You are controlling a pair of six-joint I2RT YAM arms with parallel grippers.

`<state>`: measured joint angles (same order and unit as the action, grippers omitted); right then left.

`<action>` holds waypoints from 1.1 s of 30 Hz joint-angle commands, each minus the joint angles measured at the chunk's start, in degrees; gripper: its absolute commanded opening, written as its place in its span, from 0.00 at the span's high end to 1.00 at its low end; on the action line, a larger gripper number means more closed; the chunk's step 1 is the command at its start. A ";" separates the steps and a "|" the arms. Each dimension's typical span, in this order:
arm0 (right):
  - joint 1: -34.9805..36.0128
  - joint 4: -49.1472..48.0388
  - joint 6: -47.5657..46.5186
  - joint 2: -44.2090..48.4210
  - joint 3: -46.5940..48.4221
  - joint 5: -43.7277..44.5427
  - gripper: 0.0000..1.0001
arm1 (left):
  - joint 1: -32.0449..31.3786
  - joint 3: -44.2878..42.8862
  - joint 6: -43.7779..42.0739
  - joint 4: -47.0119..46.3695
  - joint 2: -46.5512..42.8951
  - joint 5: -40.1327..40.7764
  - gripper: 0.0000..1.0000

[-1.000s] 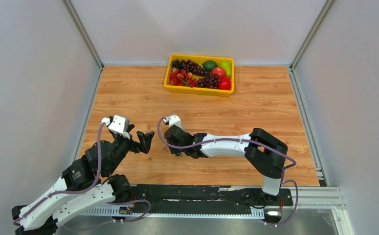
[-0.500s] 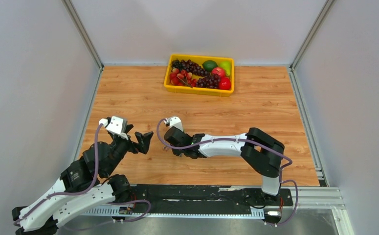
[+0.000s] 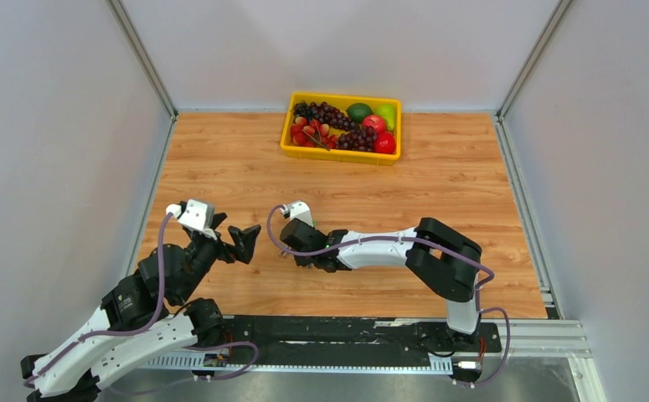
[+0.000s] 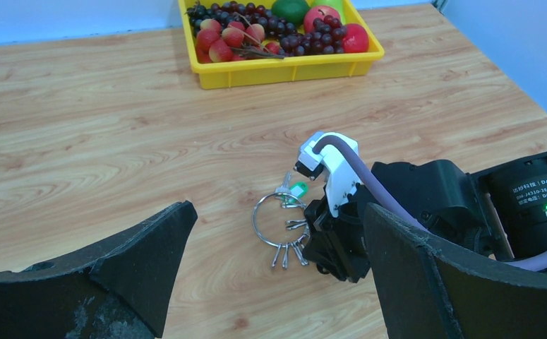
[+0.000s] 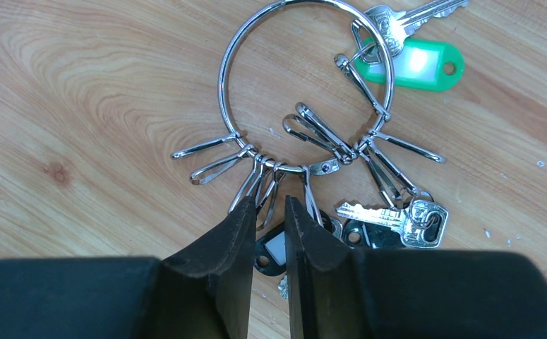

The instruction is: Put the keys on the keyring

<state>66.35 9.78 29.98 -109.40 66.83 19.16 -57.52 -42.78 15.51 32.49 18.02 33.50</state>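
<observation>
Jaws: left wide, right narrow over keyring (image 5: 222, 92) clips (image 5: 320, 131), grip unclear; motor label (image 4: 535, 194) "DM-J4310-2EC".

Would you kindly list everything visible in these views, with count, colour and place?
table: one, wood-brown, under everything.
tray: one, yellow, table's far edge.
fruit: many, purple, red, green, in tray.
keyring: one, silver, flat on table between arms.
clips: several, silver, on keyring.
green-tagged key: one, silver, at keyring's rim.
black-tagged keys: few, silver, by right claw, partly hidden.
left claw: one, black, open, facing keyring.
right claw: one, black, over clips; grip unclear.
</observation>
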 commanded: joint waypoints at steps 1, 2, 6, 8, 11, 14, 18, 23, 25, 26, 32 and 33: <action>0.24 -0.16 1.60 -1.18 0.82 0.28 0.75 | 0.11 0.25 -0.83 0.82 -0.75 0.24 0.00; 0.19 -0.20 1.78 -1.01 0.66 0.10 0.75 | 0.10 0.25 -0.87 0.89 -0.77 0.25 0.00; 0.41 -0.20 2.00 -0.38 0.72 -0.07 0.73 | 0.08 0.24 -0.83 0.90 -1.00 0.26 0.00; 0.37 -0.18 2.15 -0.37 0.76 -0.13 0.72 | 0.07 0.22 -0.79 0.98 -1.06 0.22 0.00; 0.43 -0.18 2.27 -0.57 0.98 -0.39 0.72 | 0.05 0.23 -0.72 1.04 -1.20 0.12 0.00; 0.58 -0.09 2.37 -0.83 1.15 -0.34 0.72 | 0.08 0.29 -0.67 1.08 -1.42 0.15 0.00; 0.96 0.02 2.51 -0.71 1.36 -0.35 0.72 | 0.09 0.31 -0.57 1.17 -1.56 0.21 0.00; 1.11 0.19 2.34 -1.41 2.08 -0.27 0.72 | 0.11 0.22 -0.57 1.21 -1.69 0.19 0.00; 1.07 0.32 2.32 -1.77 2.44 -0.31 0.72 | 0.07 0.29 -0.57 1.24 -1.75 0.17 0.00; 1.13 0.45 2.36 -1.96 2.62 -0.34 0.72 | 0.05 0.31 -0.57 1.25 -1.82 0.17 0.00; 1.39 0.77 2.35 -1.75 3.25 0.03 0.66 | 0.12 0.33 -0.48 1.26 -2.16 0.23 0.00; 1.41 0.84 2.29 -1.81 3.30 0.13 0.65 | 0.12 0.33 -0.48 1.26 -2.19 0.24 0.00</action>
<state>67.11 10.50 31.66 -110.72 67.96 18.96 -57.52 -42.65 15.55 33.82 16.32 33.50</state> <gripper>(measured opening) 0.331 0.998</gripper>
